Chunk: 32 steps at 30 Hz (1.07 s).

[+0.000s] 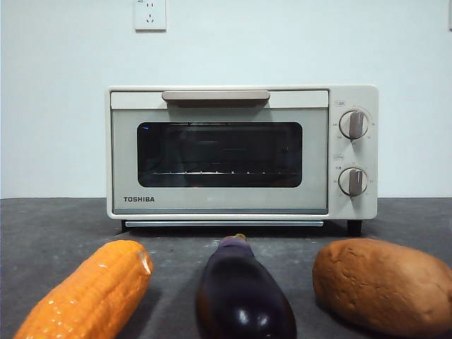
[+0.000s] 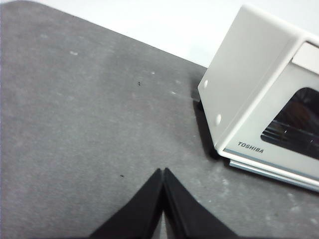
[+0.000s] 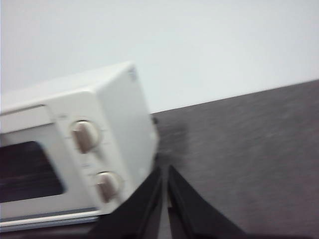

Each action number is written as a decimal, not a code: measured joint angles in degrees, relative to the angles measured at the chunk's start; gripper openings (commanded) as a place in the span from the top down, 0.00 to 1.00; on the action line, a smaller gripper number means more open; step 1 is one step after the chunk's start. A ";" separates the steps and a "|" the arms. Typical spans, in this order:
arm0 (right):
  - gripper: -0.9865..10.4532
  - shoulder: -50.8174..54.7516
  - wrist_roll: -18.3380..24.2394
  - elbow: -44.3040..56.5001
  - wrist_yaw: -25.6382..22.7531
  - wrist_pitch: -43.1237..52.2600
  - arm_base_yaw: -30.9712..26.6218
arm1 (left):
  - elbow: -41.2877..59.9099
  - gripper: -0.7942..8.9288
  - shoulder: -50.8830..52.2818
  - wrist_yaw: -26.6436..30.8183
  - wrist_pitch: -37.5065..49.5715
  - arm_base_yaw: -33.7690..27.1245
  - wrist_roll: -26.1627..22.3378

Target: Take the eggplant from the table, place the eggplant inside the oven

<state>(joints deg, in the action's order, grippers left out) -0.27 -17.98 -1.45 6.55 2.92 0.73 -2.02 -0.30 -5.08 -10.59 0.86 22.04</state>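
The glossy dark purple eggplant [image 1: 242, 296] lies on the grey table [image 1: 56, 226] in the front view, stem end toward the oven [image 1: 240, 152]. The cream TOSHIBA oven stands behind it with its door closed. No arm shows in the front view. My left gripper [image 2: 163, 172] is shut and empty, hovering over bare table to the side of the oven [image 2: 264, 99]. Over the table past the oven's knob side [image 3: 94, 149], my right gripper [image 3: 164, 170] is shut as well, holding nothing. Neither wrist view shows the eggplant.
An orange corn cob [image 1: 88, 293] lies left of the eggplant and a brown potato-like lump [image 1: 385, 286] lies to its right, both near the front. A wall socket [image 1: 150, 14] is on the white wall behind the oven.
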 measured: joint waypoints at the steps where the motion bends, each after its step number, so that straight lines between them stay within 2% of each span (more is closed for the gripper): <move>1: 0.91 0.00 -1.03 0.00 1.27 0.00 0.00 | 0.00 0.91 0.00 -0.94 0.04 0.00 0.83; 5: 0.91 0.00 -5.46 -0.02 5.51 -0.90 0.00 | 0.00 0.91 0.00 -4.79 0.61 -0.02 3.43; 8: 0.91 0.00 -8.04 -1.40 5.44 -5.57 0.00 | -0.20 0.91 0.00 -6.84 1.18 0.00 4.61; 14: 0.91 -1.44 -9.31 -8.94 5.44 -15.34 0.00 | -5.60 0.91 -1.88 -6.88 -3.32 0.00 5.81; 20: 0.91 -7.61 -8.55 -17.64 5.46 -23.96 0.00 | -12.00 0.91 -7.74 -9.29 -4.42 0.00 5.97; 24: 0.91 -13.11 -6.08 -23.78 5.88 -28.46 0.00 | -16.59 0.91 -13.62 -10.01 -6.93 0.00 5.95; 30: 0.91 -22.53 -2.91 -32.57 9.38 -35.41 0.00 | -23.67 0.91 -23.96 -16.15 -9.31 0.00 3.06; 32: 0.88 -26.12 -2.08 -35.71 12.02 -37.62 0.00 | -26.60 0.91 -27.61 -18.47 -11.13 0.02 1.75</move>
<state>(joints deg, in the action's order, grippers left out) -26.39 -20.05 -37.17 18.57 -34.70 0.73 -28.62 -27.90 -23.55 -21.71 0.89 23.79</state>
